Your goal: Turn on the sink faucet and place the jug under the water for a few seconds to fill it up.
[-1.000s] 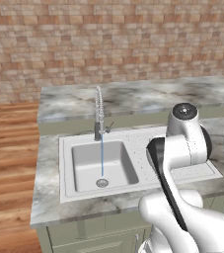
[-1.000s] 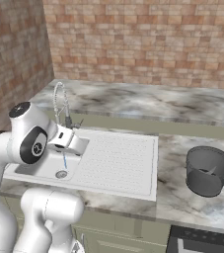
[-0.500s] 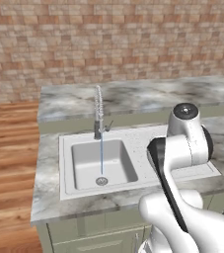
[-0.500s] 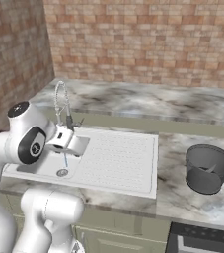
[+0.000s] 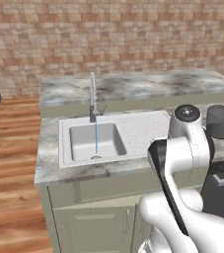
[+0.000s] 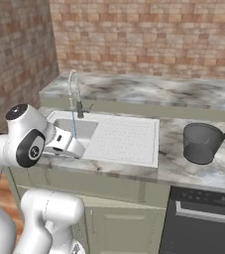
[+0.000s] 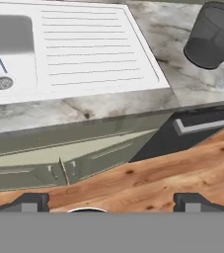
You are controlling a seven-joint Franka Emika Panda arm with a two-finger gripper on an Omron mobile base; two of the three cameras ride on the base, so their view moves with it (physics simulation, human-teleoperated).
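— Pulled back from sink (image 6: 126, 144) since a second ago; gripper (image 7: 111, 201) now out over the counter edge, facing the floor. Water (image 5: 95, 136) running from sink faucet (image 5: 92, 101).
— Jug (image 6: 201, 143)?
— Untouched on counter right of the draining board. Fingertips wide apart, holding nothing.
— Next: swing right, approach from above, pinch the rim, keep upright.

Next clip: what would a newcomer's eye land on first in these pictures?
Probably the water, a thin blue stream running from the sink faucet into the basin of the sink near its drain. Next, the dark grey jug standing upright on the marble counter to the right of the ribbed draining board, apart from the sink. In the hand view the gripper looks open and empty, out over the wooden floor in front of the cabinets.
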